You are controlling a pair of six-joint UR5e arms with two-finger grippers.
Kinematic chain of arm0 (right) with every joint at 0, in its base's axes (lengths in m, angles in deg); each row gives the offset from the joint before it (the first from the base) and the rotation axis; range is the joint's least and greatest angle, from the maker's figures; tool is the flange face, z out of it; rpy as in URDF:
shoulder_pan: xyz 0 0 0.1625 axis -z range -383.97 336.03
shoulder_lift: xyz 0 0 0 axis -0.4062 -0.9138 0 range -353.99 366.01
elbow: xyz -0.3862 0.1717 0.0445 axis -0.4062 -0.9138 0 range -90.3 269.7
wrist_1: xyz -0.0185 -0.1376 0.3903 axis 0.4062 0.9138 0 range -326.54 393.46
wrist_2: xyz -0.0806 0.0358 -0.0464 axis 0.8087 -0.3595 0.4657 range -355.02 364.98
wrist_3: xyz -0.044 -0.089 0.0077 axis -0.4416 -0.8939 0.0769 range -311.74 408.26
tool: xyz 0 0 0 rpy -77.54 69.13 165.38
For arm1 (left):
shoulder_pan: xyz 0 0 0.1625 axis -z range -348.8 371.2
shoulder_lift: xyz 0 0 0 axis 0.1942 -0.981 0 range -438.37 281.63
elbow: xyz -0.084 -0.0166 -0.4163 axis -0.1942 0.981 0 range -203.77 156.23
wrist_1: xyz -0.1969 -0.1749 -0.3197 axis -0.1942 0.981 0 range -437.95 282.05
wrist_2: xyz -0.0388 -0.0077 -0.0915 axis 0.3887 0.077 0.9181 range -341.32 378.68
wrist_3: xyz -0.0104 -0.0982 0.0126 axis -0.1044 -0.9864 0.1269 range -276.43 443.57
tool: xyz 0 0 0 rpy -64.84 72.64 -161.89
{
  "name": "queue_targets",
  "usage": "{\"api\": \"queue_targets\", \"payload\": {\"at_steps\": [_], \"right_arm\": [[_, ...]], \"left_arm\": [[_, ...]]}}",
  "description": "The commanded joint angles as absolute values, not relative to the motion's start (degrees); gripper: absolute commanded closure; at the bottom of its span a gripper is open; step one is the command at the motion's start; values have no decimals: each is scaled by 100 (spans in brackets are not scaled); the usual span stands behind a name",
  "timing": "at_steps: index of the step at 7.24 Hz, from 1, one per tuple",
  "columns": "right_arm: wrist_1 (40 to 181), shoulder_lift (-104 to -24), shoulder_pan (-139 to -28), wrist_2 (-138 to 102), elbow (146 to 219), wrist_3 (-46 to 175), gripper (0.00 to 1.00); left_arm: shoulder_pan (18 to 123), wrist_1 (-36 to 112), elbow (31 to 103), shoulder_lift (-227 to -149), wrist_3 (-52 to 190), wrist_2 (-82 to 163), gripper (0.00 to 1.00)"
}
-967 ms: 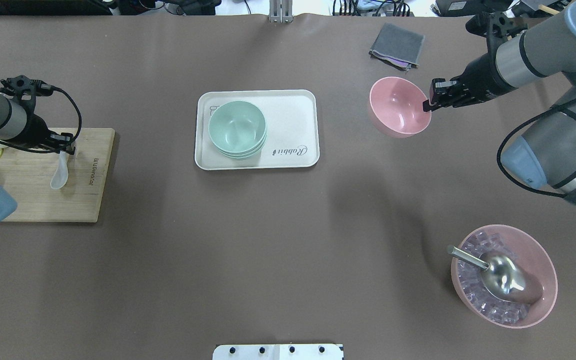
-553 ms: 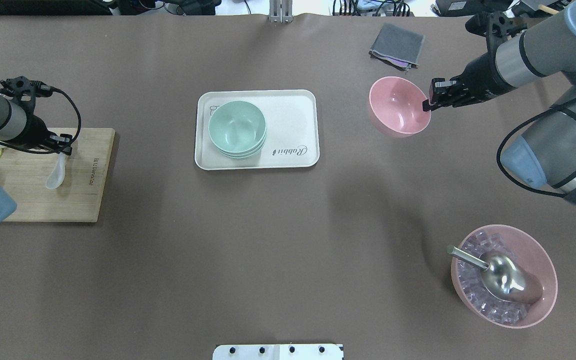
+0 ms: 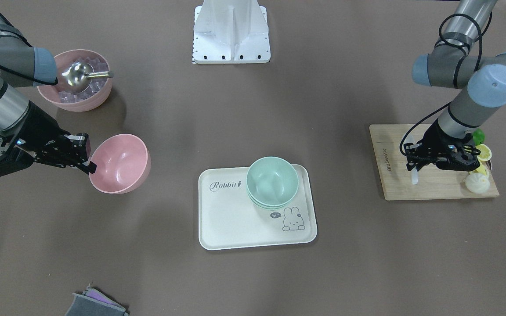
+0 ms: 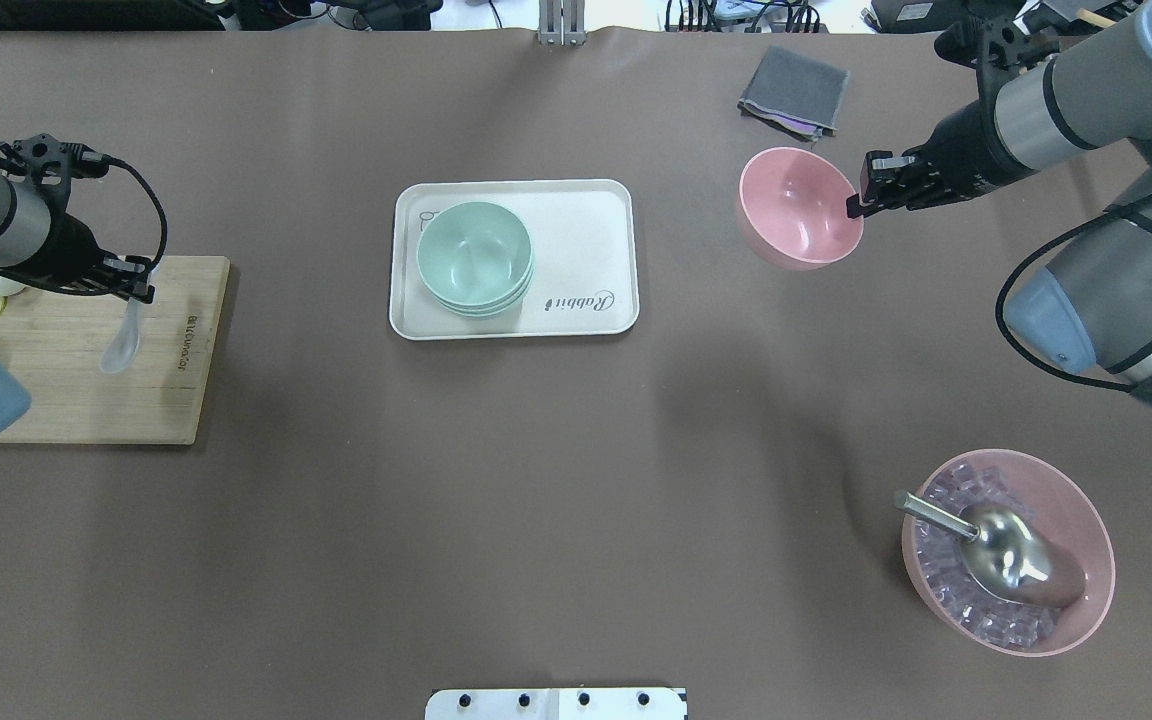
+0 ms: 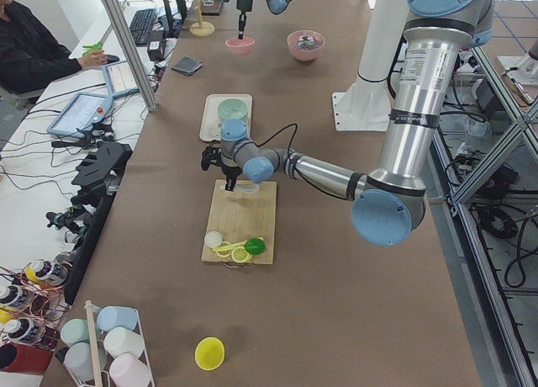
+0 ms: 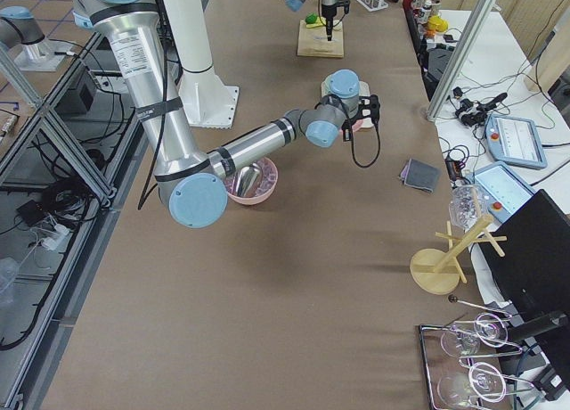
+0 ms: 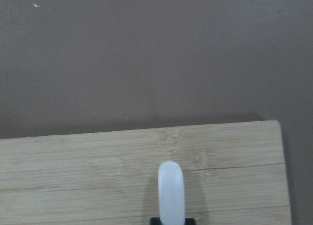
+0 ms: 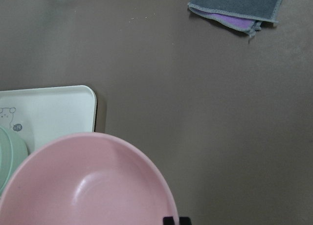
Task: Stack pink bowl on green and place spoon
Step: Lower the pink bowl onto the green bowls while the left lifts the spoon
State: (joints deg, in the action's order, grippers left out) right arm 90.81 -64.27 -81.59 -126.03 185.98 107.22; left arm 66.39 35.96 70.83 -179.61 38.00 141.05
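Note:
My right gripper (image 4: pixel 854 206) is shut on the rim of the empty pink bowl (image 4: pixel 798 208) and holds it tilted above the table, right of the tray; the gripper (image 3: pixel 89 167) and bowl (image 3: pixel 119 163) also show in the front view, and the bowl fills the lower left of the right wrist view (image 8: pixel 88 186). The green bowls (image 4: pixel 475 258) sit stacked on the white tray (image 4: pixel 586 250). My left gripper (image 4: pixel 139 290) is shut on the handle of the white spoon (image 4: pixel 120 345) and holds it above the wooden cutting board (image 4: pixel 86 390). The spoon shows in the left wrist view (image 7: pixel 171 191).
A larger pink bowl (image 4: pixel 1086 560) with ice cubes and a metal scoop (image 4: pixel 996 550) stands at the near right. A grey cloth (image 4: pixel 794 90) lies at the far right. Fruit pieces (image 3: pixel 479 164) lie on the board's outer end.
The right gripper still holds the pink bowl in nearly the same place. The left gripper has raised the spoon a little over the board.

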Motion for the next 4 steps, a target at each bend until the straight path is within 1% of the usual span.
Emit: {"api": "queue_targets", "payload": {"at_steps": [1, 2, 4], "right_arm": [[9094, -6178, -8180, -12606, 18602, 10985, 100], [9102, -5889, -8136, -12597, 18568, 11361, 100], [9111, -5413, -7673, -12066, 18506, 12127, 100]], "left_arm": [[6797, 2718, 7896, -18442, 3708, 14287, 100], [6824, 2908, 7959, -18698, 3089, 14243, 100], [6789, 3295, 7837, -19435, 834, 14234, 100]]}}
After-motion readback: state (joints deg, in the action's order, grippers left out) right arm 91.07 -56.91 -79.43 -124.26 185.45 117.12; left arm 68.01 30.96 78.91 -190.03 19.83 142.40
